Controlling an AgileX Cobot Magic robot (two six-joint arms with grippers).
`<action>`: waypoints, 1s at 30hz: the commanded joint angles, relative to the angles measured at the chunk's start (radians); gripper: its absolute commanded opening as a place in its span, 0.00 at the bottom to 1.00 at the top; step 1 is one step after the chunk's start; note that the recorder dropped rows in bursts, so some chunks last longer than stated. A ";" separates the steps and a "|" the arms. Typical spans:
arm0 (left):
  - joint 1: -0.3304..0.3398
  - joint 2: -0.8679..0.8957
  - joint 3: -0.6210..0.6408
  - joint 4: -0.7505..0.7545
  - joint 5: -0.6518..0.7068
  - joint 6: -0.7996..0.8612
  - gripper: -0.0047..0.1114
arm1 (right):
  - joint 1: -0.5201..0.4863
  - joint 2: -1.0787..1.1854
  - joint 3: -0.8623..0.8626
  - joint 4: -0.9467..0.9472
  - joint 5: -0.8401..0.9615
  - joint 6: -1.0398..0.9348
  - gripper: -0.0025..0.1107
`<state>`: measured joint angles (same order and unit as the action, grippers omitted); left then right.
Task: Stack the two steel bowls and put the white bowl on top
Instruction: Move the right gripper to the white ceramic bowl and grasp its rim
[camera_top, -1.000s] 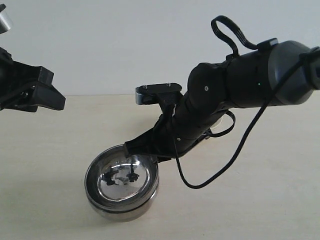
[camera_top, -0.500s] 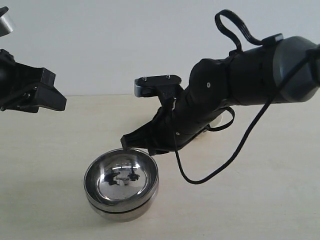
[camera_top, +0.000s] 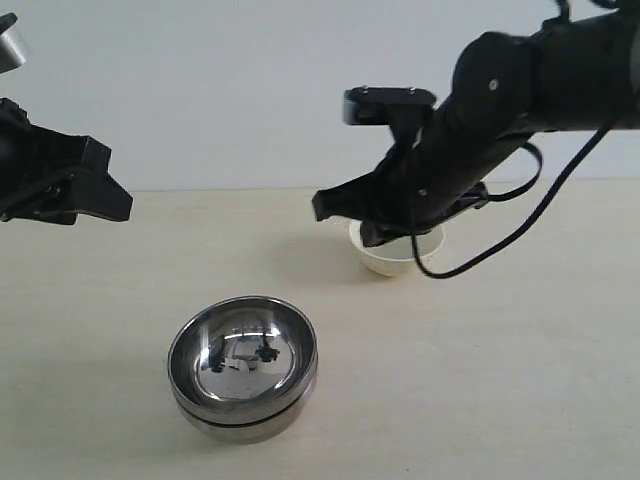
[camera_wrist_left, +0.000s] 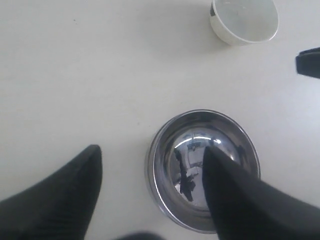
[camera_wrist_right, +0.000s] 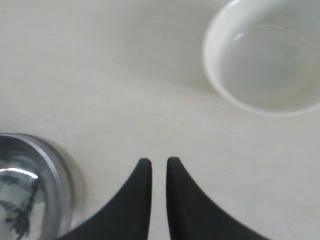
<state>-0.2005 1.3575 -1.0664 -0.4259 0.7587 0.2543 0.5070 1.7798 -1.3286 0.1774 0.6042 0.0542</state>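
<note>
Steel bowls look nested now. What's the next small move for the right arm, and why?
Probably open the right pincer and bring it over the white bowl's rim. The steel bowls already sit stacked. The white bowl stands alone on the table, empty, and the right pincer hangs beside it, nearly shut and holding nothing. The left pincer is open and farther from it.

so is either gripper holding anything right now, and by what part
Nothing is held. The right gripper has its fingers nearly together over bare table, beside the white bowl. The left gripper hangs open off to the left of the steel bowls.
</note>
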 joint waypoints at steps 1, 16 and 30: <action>0.000 0.003 -0.002 0.001 -0.030 0.007 0.52 | -0.092 -0.012 -0.021 -0.022 0.061 -0.008 0.32; 0.000 0.092 -0.002 -0.003 -0.135 0.011 0.52 | -0.153 0.204 -0.232 -0.097 0.025 0.056 0.45; 0.000 0.185 -0.004 -0.003 -0.301 0.026 0.52 | -0.258 0.313 -0.351 -0.083 0.019 0.022 0.45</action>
<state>-0.2005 1.5419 -1.0664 -0.4259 0.4856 0.2730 0.2533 2.0677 -1.6750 0.0868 0.6422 0.1011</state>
